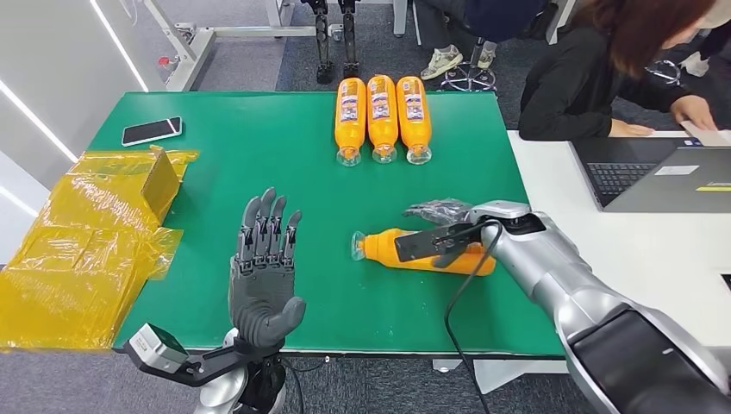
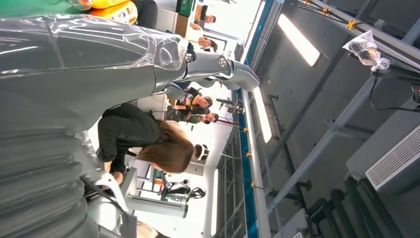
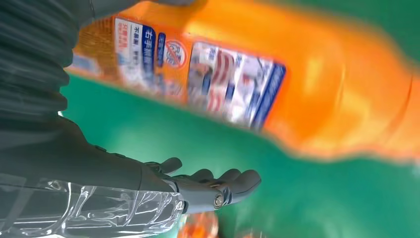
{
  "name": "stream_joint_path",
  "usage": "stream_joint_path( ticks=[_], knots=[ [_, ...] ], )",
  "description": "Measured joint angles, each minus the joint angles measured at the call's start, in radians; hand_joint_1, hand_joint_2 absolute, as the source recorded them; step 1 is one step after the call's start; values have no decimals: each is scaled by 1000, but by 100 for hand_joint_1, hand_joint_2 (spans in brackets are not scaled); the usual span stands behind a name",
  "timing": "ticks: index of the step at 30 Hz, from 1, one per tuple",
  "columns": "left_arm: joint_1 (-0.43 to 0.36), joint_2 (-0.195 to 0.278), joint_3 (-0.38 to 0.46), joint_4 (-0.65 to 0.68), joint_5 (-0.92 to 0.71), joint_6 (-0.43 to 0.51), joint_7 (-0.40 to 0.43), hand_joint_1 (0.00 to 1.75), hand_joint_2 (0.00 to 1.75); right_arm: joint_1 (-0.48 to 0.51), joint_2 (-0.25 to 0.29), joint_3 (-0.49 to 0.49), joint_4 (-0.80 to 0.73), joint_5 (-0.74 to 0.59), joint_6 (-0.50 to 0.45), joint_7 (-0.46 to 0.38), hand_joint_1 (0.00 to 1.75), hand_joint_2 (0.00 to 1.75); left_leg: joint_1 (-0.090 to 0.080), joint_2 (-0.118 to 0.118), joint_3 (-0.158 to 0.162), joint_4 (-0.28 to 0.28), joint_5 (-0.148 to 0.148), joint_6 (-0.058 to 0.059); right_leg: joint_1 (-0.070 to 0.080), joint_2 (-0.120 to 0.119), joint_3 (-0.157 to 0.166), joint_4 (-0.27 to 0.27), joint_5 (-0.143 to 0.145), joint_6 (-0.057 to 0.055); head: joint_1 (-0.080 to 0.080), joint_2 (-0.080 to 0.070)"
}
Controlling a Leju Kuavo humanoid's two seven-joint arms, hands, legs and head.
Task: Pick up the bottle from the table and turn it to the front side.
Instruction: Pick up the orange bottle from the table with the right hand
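Note:
An orange bottle (image 1: 385,247) lies on its side on the green table (image 1: 259,164), its clear cap toward the left. My right hand (image 1: 441,216) hovers over its middle, dark fingers stretched past the far side of the body, not wrapped round it. Up close in the right wrist view the blurred bottle (image 3: 307,89) shows a blue and white label, and my right hand (image 3: 198,187) lies flat beside it, apart from it. My left hand (image 1: 263,263) stands open, fingers up and spread, over the table's front, left of the bottle. My left hand (image 2: 99,74) holds nothing.
Three more orange bottles (image 1: 382,116) lie side by side at the table's far edge. A phone (image 1: 152,130) sits far left, with yellow plastic bags and a box (image 1: 86,250) nearer. A person (image 1: 595,78) works at a laptop (image 1: 664,177) on the white table to the right.

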Motion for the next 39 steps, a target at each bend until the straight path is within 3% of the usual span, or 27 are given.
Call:
stream_joint_path(
  ticks=[9, 13, 20, 26, 33, 39],
  knots=[
    [0, -1, 0, 8, 10, -9, 0, 0, 175, 71, 0, 88, 49, -25, -41, 17, 0, 175, 0, 1, 2, 0, -1, 0, 0, 1, 1, 0, 0, 0, 0, 0],
    [0, -2, 0, 14, 8, -16, 0, 0, 175, 81, 3, 110, 58, -43, -67, 28, 170, 175, 1, 2, 7, -1, -1, 0, 0, 2, 6, -1, -1, 0, 0, 0],
    [-1, -4, 0, 23, 8, -26, 0, 0, 175, 86, 15, 122, 68, -72, -96, 32, 175, 175, 0, 2, 13, -1, -2, 1, 0, 2, 12, -1, -1, 1, 0, 0],
    [-1, -4, 0, 25, 2, -31, 0, 0, 175, 95, 22, 122, 68, -89, -176, 31, 175, 175, 0, 2, 15, -1, -2, 1, 0, 2, 14, -1, -1, 0, 0, 0],
    [17, -1, 9, 22, -17, -15, 0, 0, 175, 126, 10, 99, -2, -191, -448, -7, 175, 175, 0, 2, 11, 0, -1, 0, 0, 2, 10, 0, 1, 0, 0, 0],
    [43, -1, 23, 4, -23, 1, 0, 0, 175, 226, -49, 35, -296, -221, -616, 16, 175, 175, 0, -1, 9, -1, -1, 0, 0, 0, 9, 0, -1, 1, 0, 0]
  ],
)
